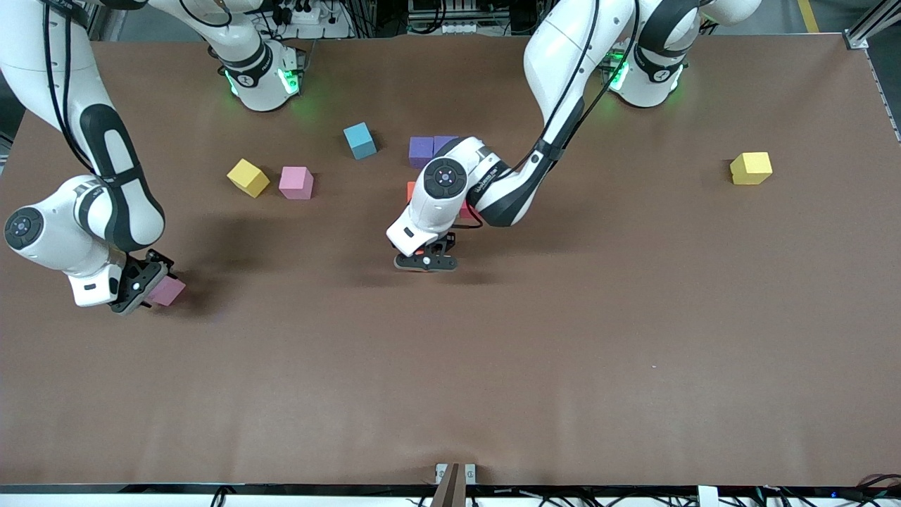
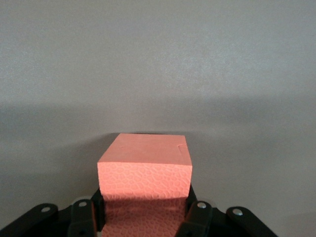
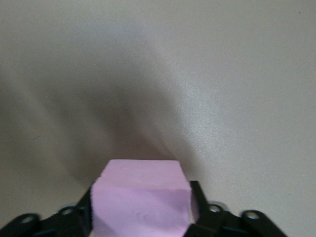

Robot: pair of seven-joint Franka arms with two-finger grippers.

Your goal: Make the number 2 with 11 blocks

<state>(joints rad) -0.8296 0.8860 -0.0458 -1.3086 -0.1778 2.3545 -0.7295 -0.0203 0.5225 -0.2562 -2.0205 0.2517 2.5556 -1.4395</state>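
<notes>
While gripped, orange block [image 2: 144, 170], pink block [image 3: 140, 200].

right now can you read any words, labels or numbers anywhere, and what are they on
One small line of print on the left arm's wrist link: too small to read.
Blocks and table: no text, labels or numbers showing.
Left wrist view and right wrist view: no text.

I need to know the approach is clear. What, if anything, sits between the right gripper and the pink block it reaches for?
Nothing visible: the right gripper already has its fingers on either side of the pink block, on bare table.
</notes>
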